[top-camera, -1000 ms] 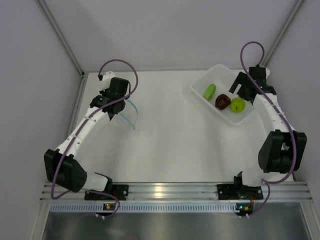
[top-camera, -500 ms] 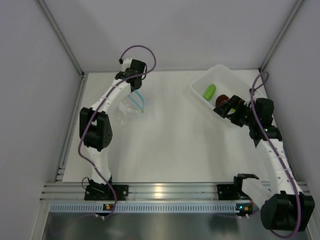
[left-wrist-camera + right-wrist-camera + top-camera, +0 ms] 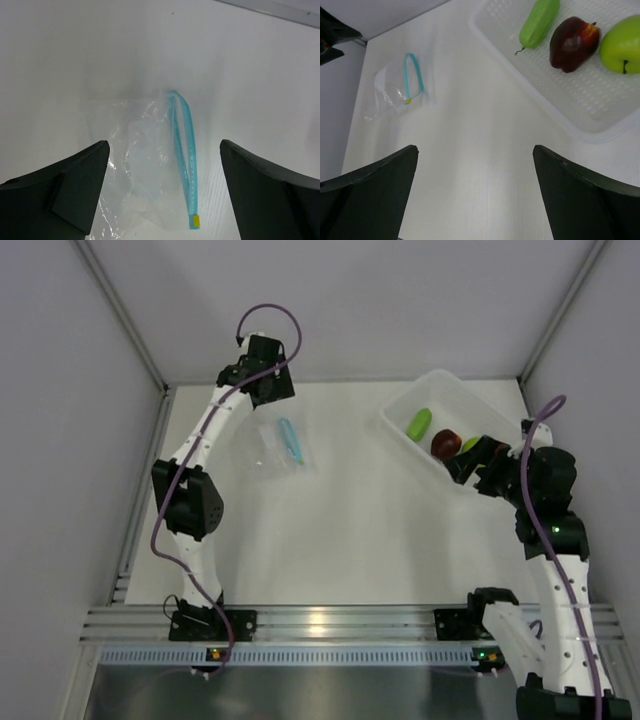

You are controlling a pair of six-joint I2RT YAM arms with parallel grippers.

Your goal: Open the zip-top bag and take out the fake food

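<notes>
The zip-top bag [image 3: 279, 446] lies flat on the table at the back left, clear and crinkled, with nothing showing inside it. Its teal zipper strip [image 3: 183, 150] forms a narrow loop ending in a yellow tab. My left gripper [image 3: 163, 145] hangs open above the bag [image 3: 145, 170], touching nothing. The fake food sits in the white tray [image 3: 590, 117]: an elongated green piece [image 3: 538, 22], a dark red apple [image 3: 572, 44] and a yellow-green apple [image 3: 622, 45]. My right gripper [image 3: 475, 150] is open and empty over bare table, near the tray's front edge.
The tray [image 3: 405, 410] stands at the back right, with my right gripper [image 3: 468, 462] covering part of its near corner. My left gripper [image 3: 268, 390] reaches close to the back wall. Walls and metal rails close in the table on three sides.
The left gripper carried the bag toward the back, then opened; the bag now lies loose on the table. The right arm rose and drew back toward the near side.
</notes>
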